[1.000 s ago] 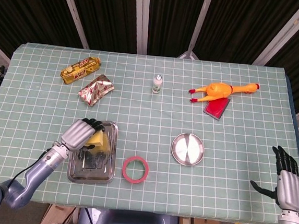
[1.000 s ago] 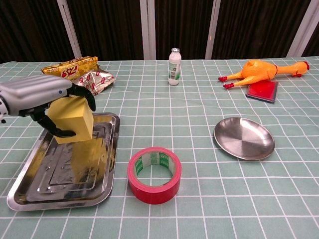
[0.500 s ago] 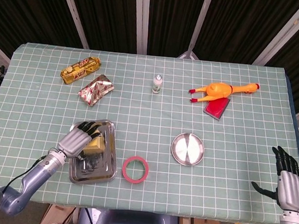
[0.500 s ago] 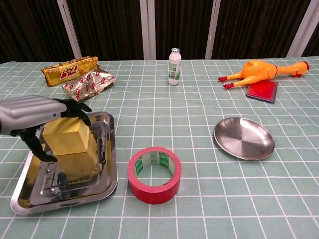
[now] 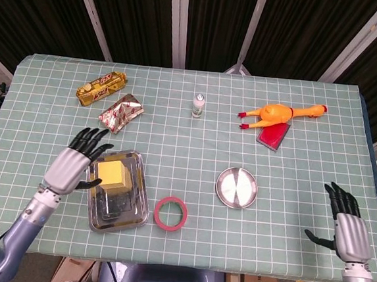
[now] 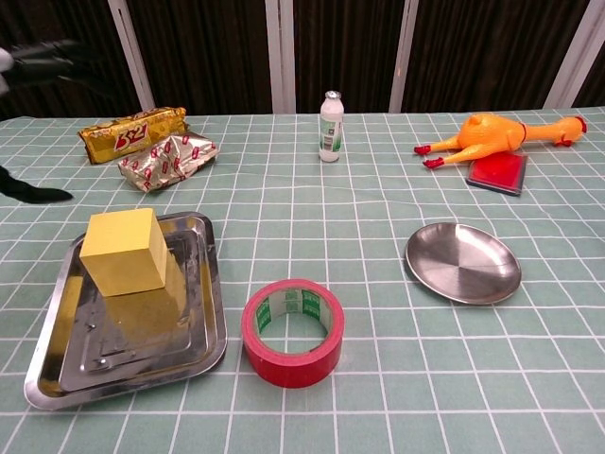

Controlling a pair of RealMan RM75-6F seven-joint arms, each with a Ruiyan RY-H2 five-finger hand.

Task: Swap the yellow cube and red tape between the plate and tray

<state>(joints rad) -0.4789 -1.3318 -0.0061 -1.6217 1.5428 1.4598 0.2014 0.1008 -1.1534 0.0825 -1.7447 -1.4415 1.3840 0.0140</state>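
- Yellow cube (image 6: pixel 124 252) sits upright in the far half of your steel tray (image 6: pixel 194 345), apart from the tray's rim on every side you can see; nothing touches it.
- Your left hand (image 5: pixel 73 165) hangs just left of the tray's far corner with its fingers spread and nothing in them; the chest view catches only dark fingertips (image 6: pixel 38 194) at the left edge of the frame.
- Red tape (image 6: pixel 293 332) lies flat on the green checked tablecloth (image 5: pixel 194 148), just beside the tray's right rim and not touching it, between tray and plate.
- Round steel plate (image 6: pixel 462 262) stands well apart from the tape on its right, with bare cloth all round it.
- Your right hand (image 5: pixel 344 224) is near the table's right front corner, fingers apart and holding nothing, well clear of the plate.
- Further back, two foil snack packs (image 5: pixel 111 100) lie beyond the tray, a small white bottle (image 6: pixel 330 114) stands mid-table, and a rubber chicken (image 6: pixel 492 132) lies against a red card (image 6: pixel 498 170) beyond the plate; all of these are well away from the tray, tape and plate.
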